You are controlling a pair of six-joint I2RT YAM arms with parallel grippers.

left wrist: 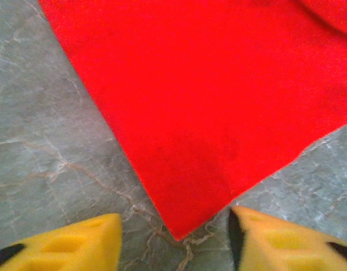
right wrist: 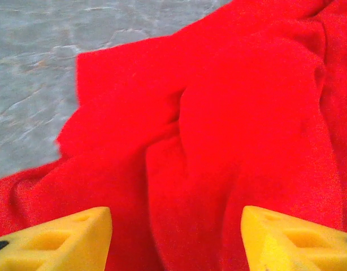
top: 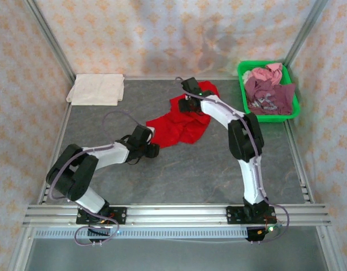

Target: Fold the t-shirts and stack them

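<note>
A bright red t-shirt [top: 182, 124] lies crumpled in the middle of the table. My left gripper [top: 153, 148] is low at its near-left corner. In the left wrist view that pointed corner [left wrist: 218, 101] reaches in between the yellow fingertips [left wrist: 100, 240] of the left gripper [left wrist: 176, 226], which stand apart and are not clamped on it. My right gripper [top: 188, 103] hovers over the shirt's far part. Its jaws are open above rumpled red folds [right wrist: 235, 113], and the right gripper [right wrist: 176, 217] holds nothing. A cream-white t-shirt [top: 96, 89] lies folded at the far left.
A green basket [top: 275, 118] at the far right holds maroon [top: 269, 95] and pink [top: 270, 72] t-shirts in a heap. Metal frame posts and patterned walls close in the table's back and sides. Bare grey tabletop [top: 190, 169] lies between the red shirt and the arm bases.
</note>
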